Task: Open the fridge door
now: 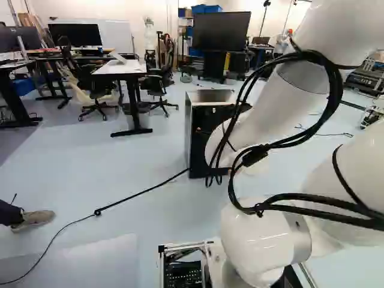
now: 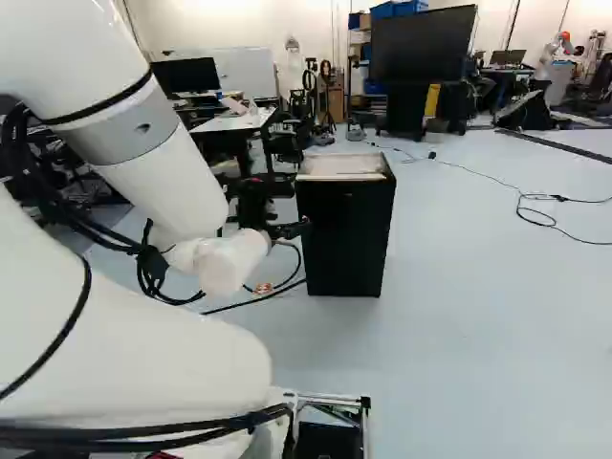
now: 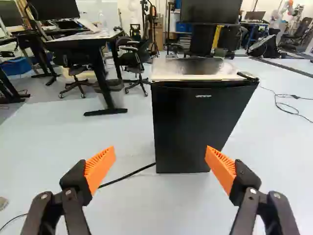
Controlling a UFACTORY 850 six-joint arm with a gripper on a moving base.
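Black fridge door (image 3: 198,129) stands shut, right of the desk (image 3: 80,37), ahead of the gripper (image 3: 160,152), whose fingers (image 3: 222,169) gape wide and should ease one pad (image 3: 99,169) against the left edge (image 3: 154,127), then arc gently outward.

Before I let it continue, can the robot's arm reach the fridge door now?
Probably yes: the open hand faces the closed door, and nothing visible stands between them.

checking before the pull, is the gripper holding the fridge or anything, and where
Nothing is held: the fingers stand wide apart, the fridge ahead of them.
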